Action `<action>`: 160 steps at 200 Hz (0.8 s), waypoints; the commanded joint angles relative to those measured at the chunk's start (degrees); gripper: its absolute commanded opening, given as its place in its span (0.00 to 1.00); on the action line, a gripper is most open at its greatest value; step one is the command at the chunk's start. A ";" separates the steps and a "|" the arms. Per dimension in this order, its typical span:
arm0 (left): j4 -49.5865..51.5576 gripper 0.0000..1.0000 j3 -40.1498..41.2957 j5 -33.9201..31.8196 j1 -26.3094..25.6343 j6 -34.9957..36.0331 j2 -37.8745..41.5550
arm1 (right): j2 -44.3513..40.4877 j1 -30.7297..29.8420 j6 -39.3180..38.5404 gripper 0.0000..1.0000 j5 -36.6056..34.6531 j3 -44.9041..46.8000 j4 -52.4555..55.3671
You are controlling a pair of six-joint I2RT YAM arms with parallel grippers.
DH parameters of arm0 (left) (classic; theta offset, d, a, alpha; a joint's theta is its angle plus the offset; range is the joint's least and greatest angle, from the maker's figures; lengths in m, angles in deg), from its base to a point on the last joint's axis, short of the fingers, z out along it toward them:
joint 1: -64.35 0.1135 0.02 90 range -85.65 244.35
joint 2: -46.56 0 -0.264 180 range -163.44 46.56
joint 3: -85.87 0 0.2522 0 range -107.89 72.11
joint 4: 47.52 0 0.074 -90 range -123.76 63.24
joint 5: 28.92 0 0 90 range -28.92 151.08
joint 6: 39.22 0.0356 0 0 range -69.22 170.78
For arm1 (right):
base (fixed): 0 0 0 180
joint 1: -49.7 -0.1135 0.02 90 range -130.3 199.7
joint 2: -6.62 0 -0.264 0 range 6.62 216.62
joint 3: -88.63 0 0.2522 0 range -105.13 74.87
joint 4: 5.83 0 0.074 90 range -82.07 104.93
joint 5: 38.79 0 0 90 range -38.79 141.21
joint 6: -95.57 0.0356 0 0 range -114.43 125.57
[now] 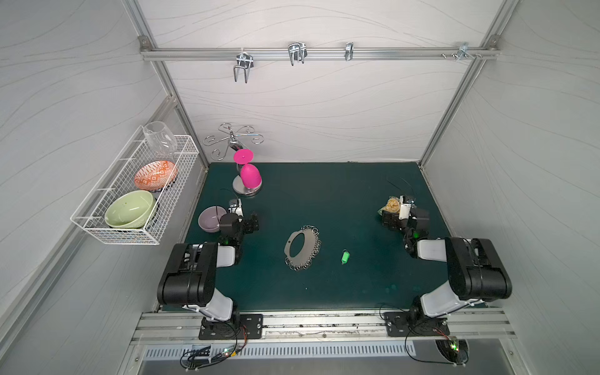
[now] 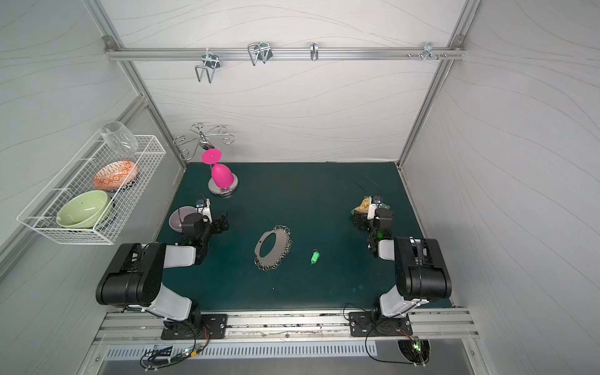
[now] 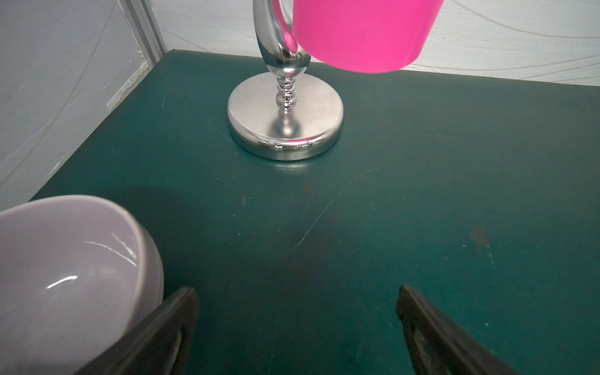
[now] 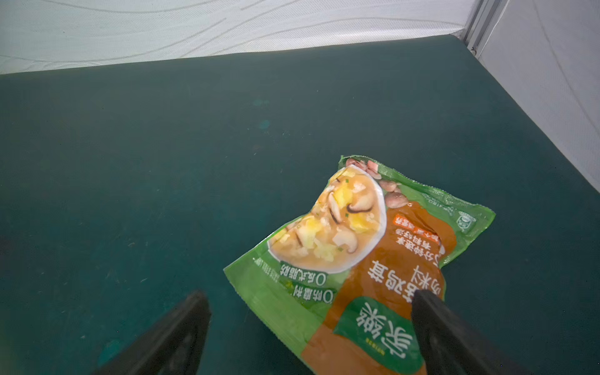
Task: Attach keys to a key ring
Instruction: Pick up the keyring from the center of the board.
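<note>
Key ring point(image 1: 310, 246): It is laid flat on the green mat point(image 1: 341, 201), near the middle, between the 2 arms and somewhat nearer the left one. Many small wire rings are strung along much of its rim.
Keys: 1 green tag point(image 1: 345, 257) is seen in both top views, lying near the key ring on the robot's right and clearly apart from it. Its metal loop is turned toward the back wall.
Left gripper point(image 3: 297, 290): The jaws are spread wide and nothing is held. It is parked beside the purple bowl point(image 3: 65, 276), facing the chrome stand point(image 3: 285, 130) with the pink cup point(image 3: 363, 32).
Right gripper point(image 4: 310, 294): The jaws are spread wide and nothing is held. It is poised above the snack packet point(image 4: 357, 246), well away from the tag.
Progress: Nothing is attached yet, and both task pieces are untouched.
Tag handling: It is judged to be light, stiff and smooth, so it is easily nudged across the mat. It is best pinched across the sides of the green body, with the loop left free.
Ring handling: The plate is judged to be thin and rigid, and hard to lift off the mat. The wire rings are probably loose and likely to swing. It is best gripped across the rim at the oval hole, or pressed down to be steadied.
</note>
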 commanded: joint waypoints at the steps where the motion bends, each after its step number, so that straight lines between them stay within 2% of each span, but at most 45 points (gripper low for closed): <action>1: -1.52 1.00 -1.47 0.55 -0.17 0.57 -0.28 | 0.06 0.33 -0.09 0.99 0.62 -0.11 -1.02; 138: -0.74 1.00 -1.64 -0.31 -0.28 0.47 0.22 | -0.34 0.63 0.32 0.99 0.14 -0.22 -1.22; 146: 0.64 1.00 -2.17 -3.63 -0.73 -0.21 1.05 | -2.41 0.13 0.97 0.99 -2.77 -2.24 3.98; 160: 10.23 1.00 -6.20 -10.62 -1.14 -2.54 4.01 | -5.49 -0.64 3.02 0.99 -7.71 -11.96 25.45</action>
